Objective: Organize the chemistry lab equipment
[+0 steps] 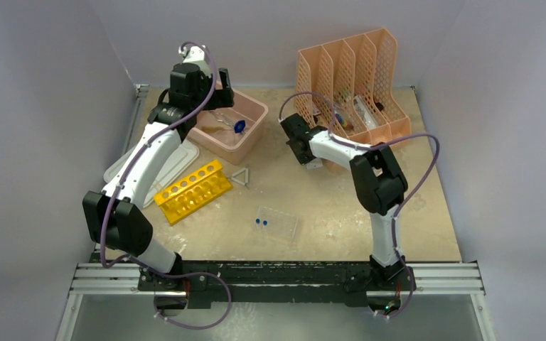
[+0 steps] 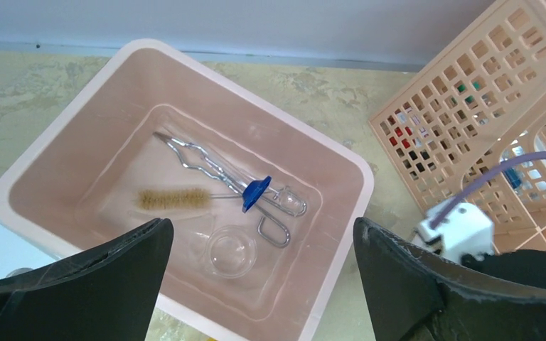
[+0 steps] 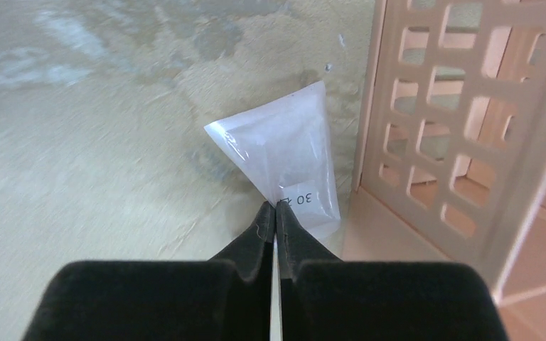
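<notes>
A: The right gripper (image 3: 276, 207) first: its two black fingers are pressed together, and the lower edge of a white sachet (image 3: 284, 160) looks pinched between their tips.

B: Where is that in the overhead view?

A: Right of centre, at the foot of the peach file holder (image 1: 355, 78). The sachet sits just beside the holder's latticed wall. I judge the pinch on its thin edge is meant to lift it into one of the slots.

B: And the left gripper (image 2: 261, 229)?

A: Spread wide and holding nothing, it hangs over the pink tub (image 2: 185, 60) in the upper left. In the tub lie the metal tongs (image 2: 206, 162), with a bristle brush (image 2: 174, 197) and a small glass dish (image 2: 231, 252) beside them.

B: What is loose on the table?

A: The yellow test-tube rack (image 1: 193, 190) lies aslant, left of centre, and the wire triangle (image 1: 241, 176) is just beside its right end. The clear tray (image 1: 279, 222) is at lower centre with two blue-capped vials (image 1: 261, 223) at its left end. Both grippers are well apart from all of these, so I'd call the sorting partway done.

B: And the surroundings?

A: A mottled beige table (image 1: 341, 213), a pale lid (image 1: 183, 159) at the tub's lower left, and plain grey walls on three sides.
</notes>
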`<action>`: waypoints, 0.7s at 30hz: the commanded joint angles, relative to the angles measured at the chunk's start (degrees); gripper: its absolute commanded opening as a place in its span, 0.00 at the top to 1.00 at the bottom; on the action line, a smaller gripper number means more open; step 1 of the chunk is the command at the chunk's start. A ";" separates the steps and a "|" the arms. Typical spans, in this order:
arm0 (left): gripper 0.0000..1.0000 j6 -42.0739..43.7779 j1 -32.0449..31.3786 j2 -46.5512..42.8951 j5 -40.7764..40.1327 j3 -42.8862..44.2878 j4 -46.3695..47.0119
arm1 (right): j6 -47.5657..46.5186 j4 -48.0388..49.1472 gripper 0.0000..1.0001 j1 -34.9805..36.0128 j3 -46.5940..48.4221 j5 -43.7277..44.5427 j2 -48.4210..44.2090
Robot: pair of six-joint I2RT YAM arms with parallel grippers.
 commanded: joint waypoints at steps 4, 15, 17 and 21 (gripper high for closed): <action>0.01 -3.50 0.80 -4.38 -0.85 -4.42 7.52 | 6.37 6.12 1.00 -0.12 -4.88 -15.34 -16.05; 0.08 -24.49 0.77 -5.14 21.36 -12.10 25.12 | 8.41 18.41 1.00 -0.38 -10.64 -29.24 -32.50; 0.09 -30.03 0.57 -5.04 24.43 -14.64 30.26 | 8.20 19.24 1.00 -0.38 -9.82 -31.83 -33.30; 0.10 -33.55 -1.99 -4.21 26.70 -15.05 32.75 | 8.20 20.88 1.00 -0.38 -7.41 -36.19 -33.49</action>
